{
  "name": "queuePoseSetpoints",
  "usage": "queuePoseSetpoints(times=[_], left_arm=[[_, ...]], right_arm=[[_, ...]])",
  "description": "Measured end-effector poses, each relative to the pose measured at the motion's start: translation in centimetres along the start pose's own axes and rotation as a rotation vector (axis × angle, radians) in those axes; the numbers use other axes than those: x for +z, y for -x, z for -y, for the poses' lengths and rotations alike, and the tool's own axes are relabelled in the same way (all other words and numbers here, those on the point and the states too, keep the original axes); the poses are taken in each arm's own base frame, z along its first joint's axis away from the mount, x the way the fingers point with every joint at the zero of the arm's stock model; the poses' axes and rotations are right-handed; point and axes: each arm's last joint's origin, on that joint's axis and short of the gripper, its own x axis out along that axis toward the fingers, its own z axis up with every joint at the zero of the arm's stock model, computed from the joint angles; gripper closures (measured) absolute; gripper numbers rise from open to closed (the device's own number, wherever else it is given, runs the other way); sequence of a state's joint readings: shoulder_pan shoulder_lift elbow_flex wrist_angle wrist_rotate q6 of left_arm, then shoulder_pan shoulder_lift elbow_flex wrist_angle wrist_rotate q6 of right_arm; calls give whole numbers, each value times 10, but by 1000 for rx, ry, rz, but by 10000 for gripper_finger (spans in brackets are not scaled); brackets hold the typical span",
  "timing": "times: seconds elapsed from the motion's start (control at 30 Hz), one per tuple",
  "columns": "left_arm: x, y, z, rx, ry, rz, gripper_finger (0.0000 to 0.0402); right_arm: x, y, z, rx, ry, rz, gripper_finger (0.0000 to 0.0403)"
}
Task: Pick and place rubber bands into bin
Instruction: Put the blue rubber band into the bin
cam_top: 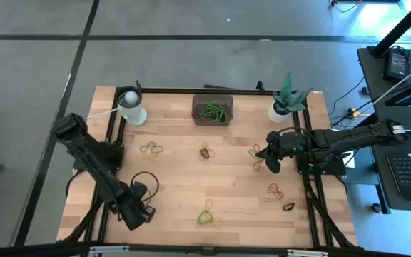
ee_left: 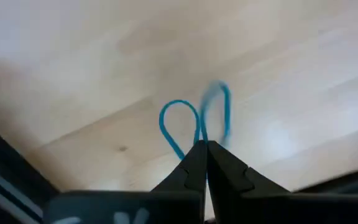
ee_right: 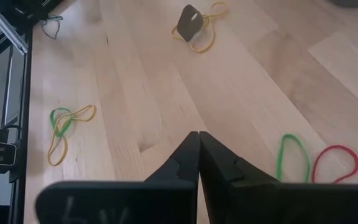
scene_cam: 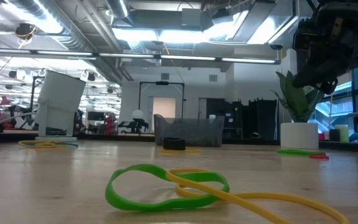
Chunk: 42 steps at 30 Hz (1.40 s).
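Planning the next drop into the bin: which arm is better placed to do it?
Probably left. The left gripper is shut on a blue band at the table's near-left corner. The right gripper is shut and empty, though nearer the bin.

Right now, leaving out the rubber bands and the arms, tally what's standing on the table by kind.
Bin: 1
Cup: 1
Potted plant: 1
Total: 3
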State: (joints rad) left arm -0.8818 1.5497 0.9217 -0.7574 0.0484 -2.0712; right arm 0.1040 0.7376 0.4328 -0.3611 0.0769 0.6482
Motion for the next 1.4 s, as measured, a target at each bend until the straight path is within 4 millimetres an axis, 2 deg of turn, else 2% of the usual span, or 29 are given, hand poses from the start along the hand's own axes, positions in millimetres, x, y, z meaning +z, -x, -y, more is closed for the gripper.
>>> queuePoseSetpoints(times=[0.1,0.23,0.47,0.57,0.73,0.93,1.1,1.23,1.3,1.4], left_arm=[[2,23,4,-51,18,57,398],[13,47,6,28,-9,83,398],[62,80,26,83,-164,175,398],[93,93,36,76,-244,238,398],[158,126,46,61,-402,356,398],[242,177,47,58,-580,567,398],[310,211,47,107,-723,709,398],[362,220,53,146,-830,726,398],[386,218,58,167,-875,718,398],[416,204,66,179,-944,679,398]], right_arm=[[0,0,0,0,2,0,391],[0,0,0,-1,2,2,391],[0,0,0,-7,2,6,391],[0,0,0,-7,2,6,391],[0,0,0,-7,-1,6,391],[0,0,0,-8,1,7,391],[0,0,0,-9,1,7,391],[0,0,0,-9,0,7,391],[0,0,0,-9,1,7,391],[0,0,0,-9,-2,6,391]])
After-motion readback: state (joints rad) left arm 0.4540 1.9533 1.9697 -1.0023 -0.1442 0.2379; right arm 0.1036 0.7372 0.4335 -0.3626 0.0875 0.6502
